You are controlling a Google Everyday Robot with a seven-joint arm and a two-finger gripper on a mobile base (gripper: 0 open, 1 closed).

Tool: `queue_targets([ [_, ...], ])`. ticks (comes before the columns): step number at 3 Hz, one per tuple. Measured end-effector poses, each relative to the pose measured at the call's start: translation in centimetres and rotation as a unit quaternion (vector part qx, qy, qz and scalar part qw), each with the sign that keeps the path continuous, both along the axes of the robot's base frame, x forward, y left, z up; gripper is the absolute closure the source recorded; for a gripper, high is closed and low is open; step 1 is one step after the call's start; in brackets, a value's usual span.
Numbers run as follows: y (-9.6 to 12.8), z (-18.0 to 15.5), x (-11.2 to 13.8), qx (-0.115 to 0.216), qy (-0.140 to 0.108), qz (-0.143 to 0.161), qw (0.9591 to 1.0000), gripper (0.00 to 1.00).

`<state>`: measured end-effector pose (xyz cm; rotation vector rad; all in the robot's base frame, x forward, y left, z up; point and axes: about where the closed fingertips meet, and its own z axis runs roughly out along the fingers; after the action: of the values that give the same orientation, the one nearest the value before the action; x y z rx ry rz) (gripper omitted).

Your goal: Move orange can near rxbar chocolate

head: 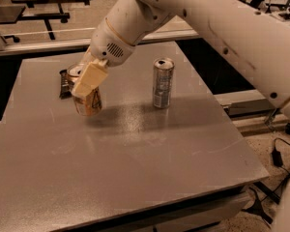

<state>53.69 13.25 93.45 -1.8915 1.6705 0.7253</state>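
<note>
The orange can (pixel 88 102) is held just above the left middle of the grey table (pixel 135 153), its silver top just showing at its upper left. My gripper (pixel 85 87) is shut on the can, with a cream finger (pixel 89 79) lying across its front. The rxbar chocolate (pixel 65 83), a dark flat bar, lies on the table just left of and behind the can, partly hidden by it.
A taller slim silver can (pixel 163 83) stands upright to the right of the orange can. My white arm (pixel 193 13) reaches in from the upper right over the table. Black frames and floor lie beyond the table's far edge.
</note>
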Motion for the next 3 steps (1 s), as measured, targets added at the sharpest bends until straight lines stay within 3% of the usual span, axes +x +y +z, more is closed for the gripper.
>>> queue_targets([
  [1, 1.2, -0.8, 2.7, -0.003, 0.006, -0.016, 0.9999, 1.00],
  [2, 2.0, -2.0, 5.9, -0.008, 0.004, -0.052, 0.9986, 0.96],
  [3, 1.9, -2.7, 8.0, 0.000, -0.006, -0.087, 0.9962, 0.66],
])
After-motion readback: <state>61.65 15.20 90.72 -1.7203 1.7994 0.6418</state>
